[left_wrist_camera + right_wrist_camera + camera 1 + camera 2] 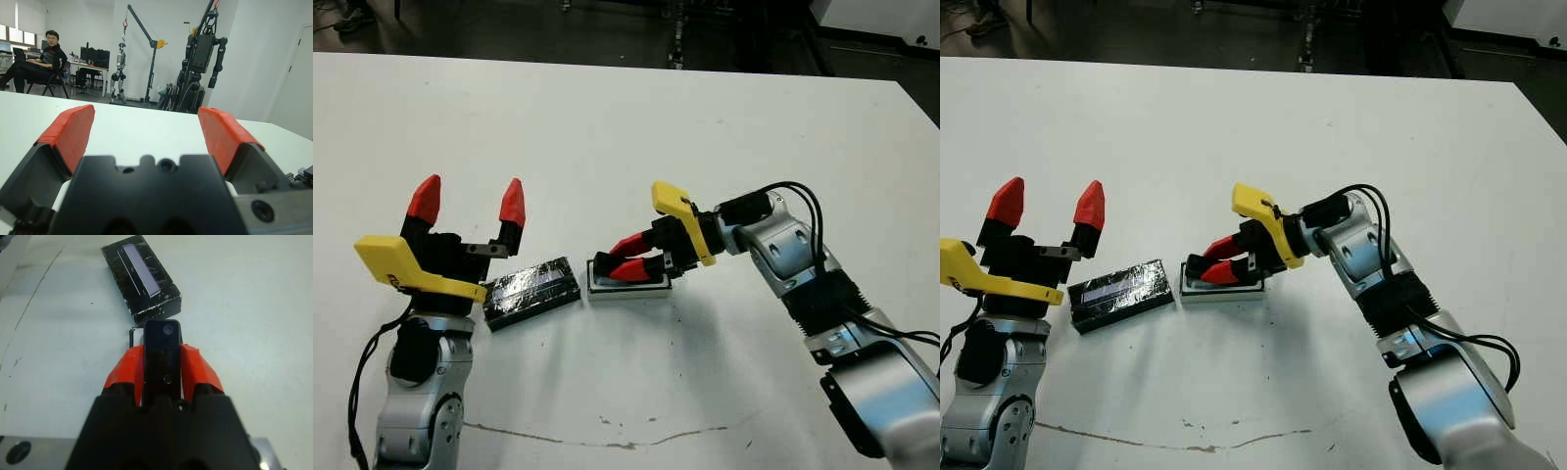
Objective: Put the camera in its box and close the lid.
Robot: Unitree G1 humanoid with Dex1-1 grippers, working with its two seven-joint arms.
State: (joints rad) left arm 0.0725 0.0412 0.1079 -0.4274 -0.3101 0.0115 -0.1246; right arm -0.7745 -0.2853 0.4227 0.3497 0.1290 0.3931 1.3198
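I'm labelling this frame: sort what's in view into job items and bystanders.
Job: camera clamped in the right gripper over the box; lid beside the box; left gripper open, empty.

Not the job: table; seated person and parked robots beyond it.

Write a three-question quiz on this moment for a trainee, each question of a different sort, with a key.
1. True or false: the lid already covers the box.
2. Which gripper holds the camera? A. the left gripper B. the right gripper C. neither
3. Fill in: the left gripper's fingers are ___ and hold nothing.

Key
1. False: the lid lies on the table beside the box, on the robot's left of it.
2. B: its fingers clamp the camera, right over the box.
3. open
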